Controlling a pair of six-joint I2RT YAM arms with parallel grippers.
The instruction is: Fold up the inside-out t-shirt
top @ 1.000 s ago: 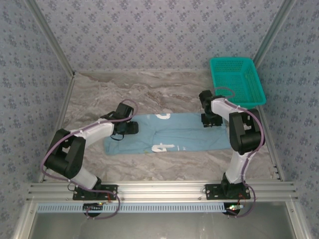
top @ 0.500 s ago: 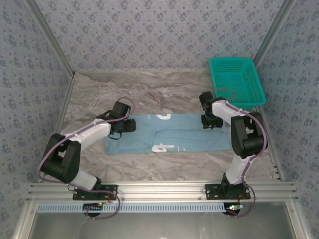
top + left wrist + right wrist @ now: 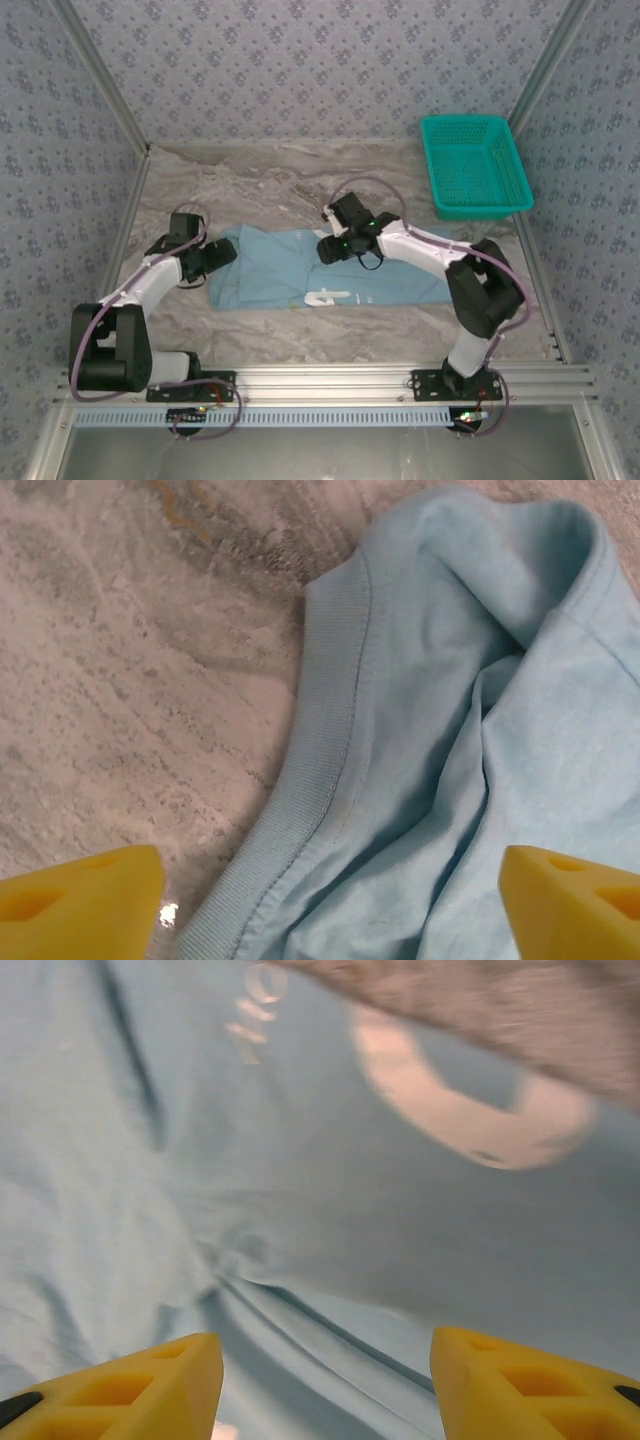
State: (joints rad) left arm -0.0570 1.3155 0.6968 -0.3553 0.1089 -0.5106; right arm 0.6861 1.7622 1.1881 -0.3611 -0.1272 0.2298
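Evidently, the shirt (image 3: 400, 280) is laid as a long strip mid-table (image 3: 300, 190), likely ready for a crosswise fold. The left gripper (image 3: 330, 900) is held wide over the left ribbed edge (image 3: 320, 740). The right gripper (image 3: 325, 1370) is spread above blurred lettering (image 3: 470, 1110). Nothing is clasped.

The right gripper (image 3: 320, 1385) hovers with its yellow fingers (image 3: 140, 1375) apart above the light blue t-shirt (image 3: 300, 1210). A fold (image 3: 300, 1310) runs between them, with blurred white lettering (image 3: 460, 1110) ahead.
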